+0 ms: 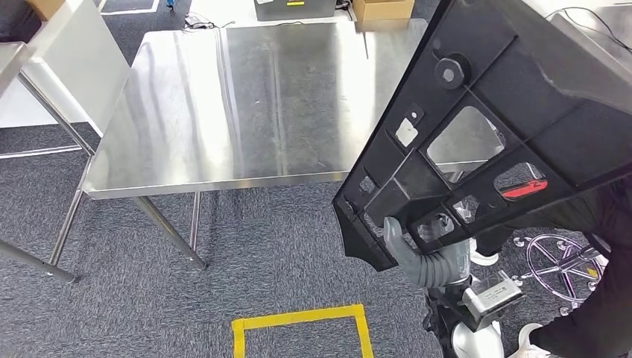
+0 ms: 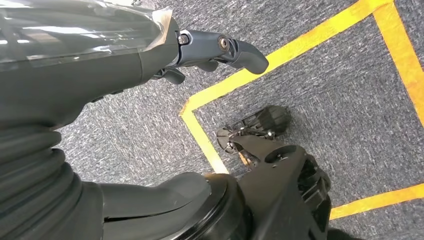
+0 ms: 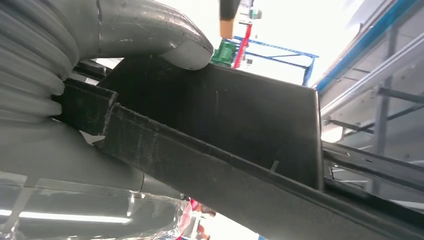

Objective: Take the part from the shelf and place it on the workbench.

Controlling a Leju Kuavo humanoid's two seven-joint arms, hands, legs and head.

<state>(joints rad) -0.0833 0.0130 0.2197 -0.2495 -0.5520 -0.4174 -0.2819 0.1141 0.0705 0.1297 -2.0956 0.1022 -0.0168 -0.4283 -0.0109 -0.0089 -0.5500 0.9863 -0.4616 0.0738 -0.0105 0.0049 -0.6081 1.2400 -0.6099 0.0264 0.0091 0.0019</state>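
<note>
A large black plastic part (image 1: 492, 112), ribbed and pierced with several cut-outs, hangs tilted in the air at the right of the head view. It overlaps the near right corner of the steel workbench (image 1: 223, 104). My right hand (image 1: 417, 253) grips the part's lower edge from below. In the right wrist view the thick grey thumb (image 3: 170, 45) presses on a flat black wall of the part (image 3: 240, 120). My left hand (image 2: 210, 50) hangs over the carpet and holds nothing, its fingers apart.
A yellow tape square (image 1: 298, 328) marks the grey carpet in front of me. To my right are a person in dark clothes (image 1: 604, 298) and a chrome chair base (image 1: 559, 261). Another steel table (image 1: 74, 45) stands at the left, and a cardboard box (image 1: 382, 9) lies beyond the workbench.
</note>
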